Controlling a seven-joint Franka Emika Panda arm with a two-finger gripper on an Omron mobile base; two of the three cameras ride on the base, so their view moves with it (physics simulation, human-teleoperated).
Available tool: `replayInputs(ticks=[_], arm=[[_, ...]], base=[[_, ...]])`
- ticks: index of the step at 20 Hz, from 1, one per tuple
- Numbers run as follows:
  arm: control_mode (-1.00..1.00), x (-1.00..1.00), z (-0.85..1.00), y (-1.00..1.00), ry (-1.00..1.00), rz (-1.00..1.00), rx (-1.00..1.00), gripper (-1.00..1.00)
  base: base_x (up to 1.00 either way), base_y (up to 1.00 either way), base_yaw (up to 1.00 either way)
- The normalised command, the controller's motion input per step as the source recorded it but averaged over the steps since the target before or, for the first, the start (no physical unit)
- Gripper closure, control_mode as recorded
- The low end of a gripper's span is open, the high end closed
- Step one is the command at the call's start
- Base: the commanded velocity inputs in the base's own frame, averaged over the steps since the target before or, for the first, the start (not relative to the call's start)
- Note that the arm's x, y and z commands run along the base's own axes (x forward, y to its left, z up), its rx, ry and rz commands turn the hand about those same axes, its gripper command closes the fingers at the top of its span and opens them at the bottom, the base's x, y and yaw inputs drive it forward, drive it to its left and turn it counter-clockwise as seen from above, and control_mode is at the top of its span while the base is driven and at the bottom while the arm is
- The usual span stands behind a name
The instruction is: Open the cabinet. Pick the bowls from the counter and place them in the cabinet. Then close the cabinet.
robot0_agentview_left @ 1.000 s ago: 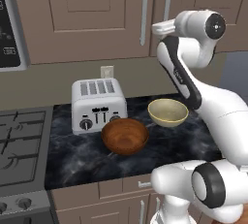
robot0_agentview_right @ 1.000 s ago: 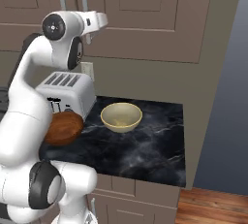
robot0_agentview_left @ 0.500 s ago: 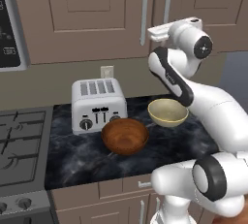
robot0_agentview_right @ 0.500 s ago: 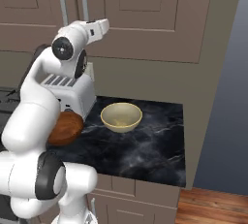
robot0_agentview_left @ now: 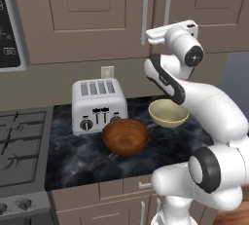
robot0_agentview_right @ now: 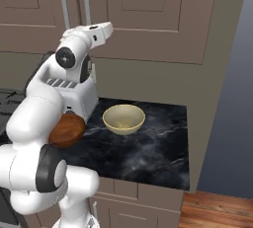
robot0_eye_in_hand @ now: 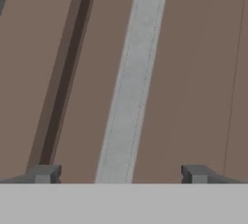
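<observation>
Arm is raised w/ the pincer (robot0_eye_in_hand: 118, 173) up at the cabinet (robot0_agentview_left: 87, 19), fingers apart and empty; in the hand view a silver bar handle (robot0_eye_in_hand: 133, 82) runs between the two fingertips (robot0_eye_in_hand: 43, 173), close in front, not gripped. Which of the two handles it is can't be told from the hand view; in the left base view the hand sits just beside the lower ends of both, the left handle (robot0_agentview_left: 144, 12) and the right handle (robot0_agentview_left: 168, 4). Both cabinet doors are shut. On the black veined table (robot0_agentview_left: 78, 160), the reddish-brown bowl (robot0_agentview_left: 125, 136) sits upright near the front, just in front of the silver toaster (robot0_agentview_left: 98, 104); the cream bowl (robot0_agentview_left: 168, 113) is to its right, a bit further back, near but apart from it. In the right base view the cream bowl (robot0_agentview_right: 123, 119) is in plain sight, the brown bowl (robot0_agentview_right: 67, 130) partly behind the arm. Stove top (robot0_agentview_left: 19, 146) lies left of the table.
</observation>
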Motion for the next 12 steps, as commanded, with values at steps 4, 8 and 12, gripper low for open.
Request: replayInputs(ticks=[4, 8, 12], arm=[[-1.0, 0.74, 0.11, -0.58, 0.81, -0.03, 0.04, 1.0], [-1.0, 0.09, -0.02, -1.0, 0.79, -0.14, 0.2, 1.0], [-1.0, -0.23, -0.33, -1.0, 0.27, -0.14, 0.29, 1.0]], base=[[0.0, 0.0, 0.0], [0.0, 0.0, 0.0], [0.0, 0.0, 0.0]])
